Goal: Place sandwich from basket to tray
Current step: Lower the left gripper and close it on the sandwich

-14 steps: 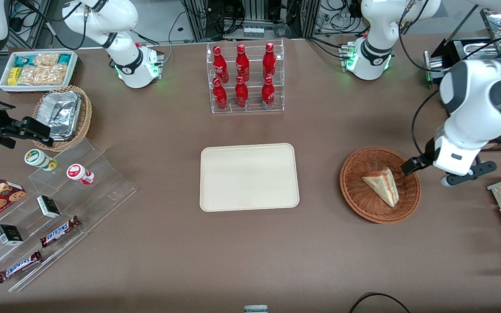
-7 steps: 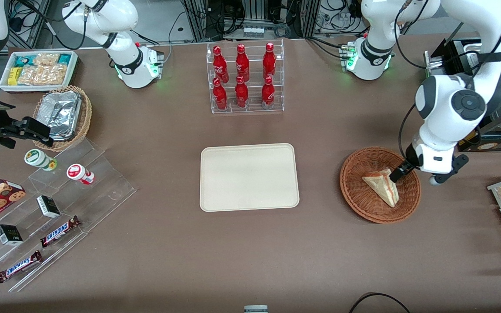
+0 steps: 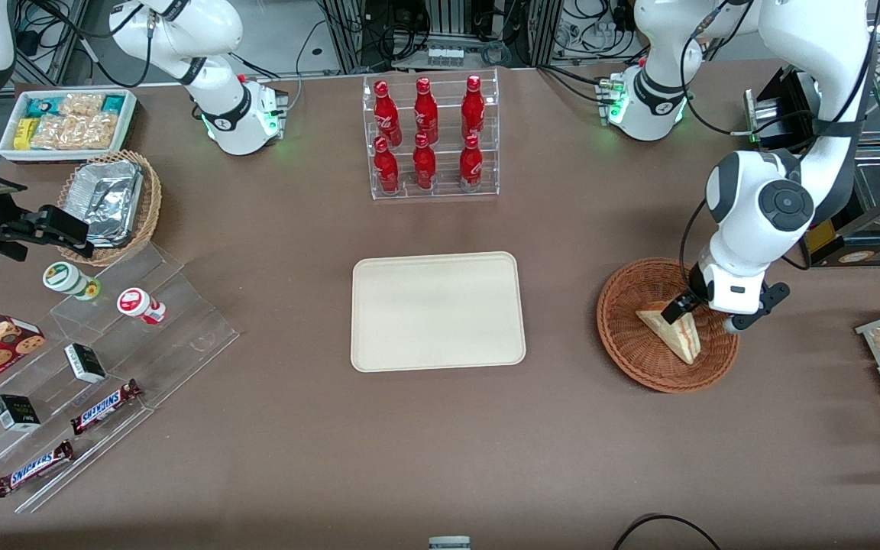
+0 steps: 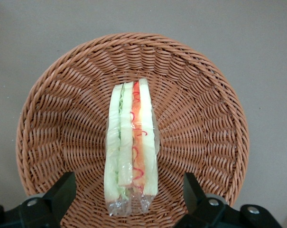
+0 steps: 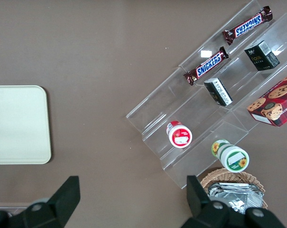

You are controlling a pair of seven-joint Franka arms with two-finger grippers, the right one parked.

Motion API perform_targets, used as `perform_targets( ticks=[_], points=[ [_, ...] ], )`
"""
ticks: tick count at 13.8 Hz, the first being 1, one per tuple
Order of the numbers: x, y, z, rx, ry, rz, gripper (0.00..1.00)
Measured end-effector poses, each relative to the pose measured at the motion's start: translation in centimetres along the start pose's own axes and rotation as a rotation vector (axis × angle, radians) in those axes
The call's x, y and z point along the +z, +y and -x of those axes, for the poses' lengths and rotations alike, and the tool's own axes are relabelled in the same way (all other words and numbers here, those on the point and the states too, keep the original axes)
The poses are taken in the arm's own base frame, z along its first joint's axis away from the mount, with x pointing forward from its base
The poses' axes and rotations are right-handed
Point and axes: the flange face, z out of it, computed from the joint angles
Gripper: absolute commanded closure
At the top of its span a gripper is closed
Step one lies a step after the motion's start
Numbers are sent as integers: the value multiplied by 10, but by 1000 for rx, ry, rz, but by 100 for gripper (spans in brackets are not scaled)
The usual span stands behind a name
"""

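Reddish-brown woven basket [image 4: 205, 118], cream tray [image 3: 438, 311]

The sandwich [image 3: 673, 333] lies in the basket [image 3: 627, 336], standing on edge with its layers turned upward. The end effector [image 4: 129, 190] hangs just above it, one finger [image 4: 62, 192] on each side, apart from the bread. The basket sits on the desk [image 3: 440, 451] toward the working arm's end, beside the tray [image 3: 438, 311]. The bottle rack [image 3: 432, 137] stands farther from the front camera than the tray.
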Motion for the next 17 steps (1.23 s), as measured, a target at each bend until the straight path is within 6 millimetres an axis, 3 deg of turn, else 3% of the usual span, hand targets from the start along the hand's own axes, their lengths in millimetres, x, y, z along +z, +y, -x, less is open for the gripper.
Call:
perform_targets(
  ticks=[7,8,10,12,14,17],
  points=[
    [33,-1,4,3,-23,-11,3],
    [38,-1,5,3,-27,-14,10],
    [48,-1,6,4,-33,-16,35],
    [57,-2,7,6,-37,-18,50],
    [60,-4,6,15,-41,-21,58],
    [56,-3,3,24,-39,-22,58]
  ],
)
